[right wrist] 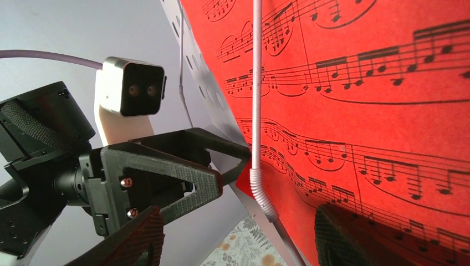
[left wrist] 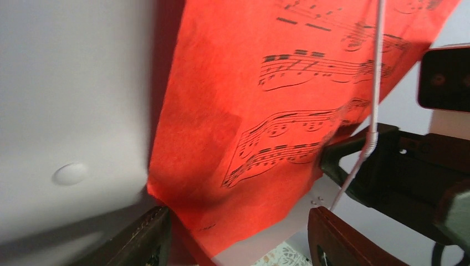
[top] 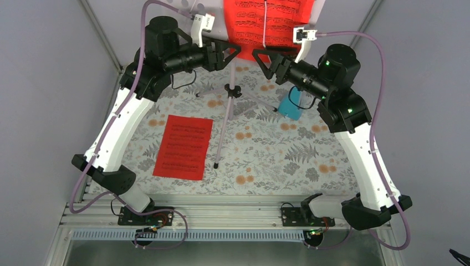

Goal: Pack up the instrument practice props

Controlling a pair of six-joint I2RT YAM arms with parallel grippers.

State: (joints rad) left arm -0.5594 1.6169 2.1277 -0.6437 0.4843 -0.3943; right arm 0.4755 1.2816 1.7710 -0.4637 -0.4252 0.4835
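My left pincer (left wrist: 238, 224) is released, its two dark fingers (left wrist: 147, 238) spread wide, and the lower corner of the red sheet (left wrist: 266, 111) hangs into the gap between them without being pinched. My right pincer (right wrist: 238, 233) is released too, its jaws straddling the bottom edge of the same sheet from the other side. The two pincers face each other closely across that edge.

Just past the right fingertips, a white retaining wire (right wrist: 256, 83) runs down over the printed staves and ends in a small spring. Behind the paper is the pale perforated desk (right wrist: 191, 61) of the music stand (top: 229, 91).

As I judge it, the step in hand is lifting this sheet off the desk. To do it well, I should close one pincer on paper alone, clear of the wire and the desk lip, then slide the sheet out from under the wire rather than pull it straight off, which could tear it or rock the tripod. The other pincer could steady the desk.

Farther off, below the right pincer, the turquoise metronome (top: 289, 106) stands on the tabletop (top: 266, 155), partly hidden by the arm. The second red sheet (top: 184, 147) lies flat, well below the left pincer, beside the tripod's near leg.
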